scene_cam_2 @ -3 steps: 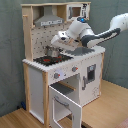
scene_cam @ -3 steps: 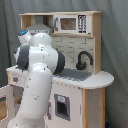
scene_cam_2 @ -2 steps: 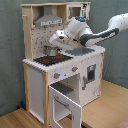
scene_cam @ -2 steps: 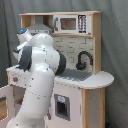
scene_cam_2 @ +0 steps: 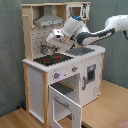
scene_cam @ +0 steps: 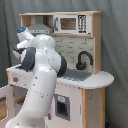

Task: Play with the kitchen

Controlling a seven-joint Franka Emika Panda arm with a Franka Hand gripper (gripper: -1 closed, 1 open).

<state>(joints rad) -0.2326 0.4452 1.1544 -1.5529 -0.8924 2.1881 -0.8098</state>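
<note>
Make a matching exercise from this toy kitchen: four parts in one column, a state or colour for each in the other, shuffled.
1. oven door
2. faucet
3. stovetop
4. hood

A. grey, up top
B. swung open
C. black, curved over the sink
D. black and red

Pairs: 1-B, 2-C, 3-D, 4-A

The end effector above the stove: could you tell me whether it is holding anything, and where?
It cannot be told; the end effector hovers over the stovetop.
</note>
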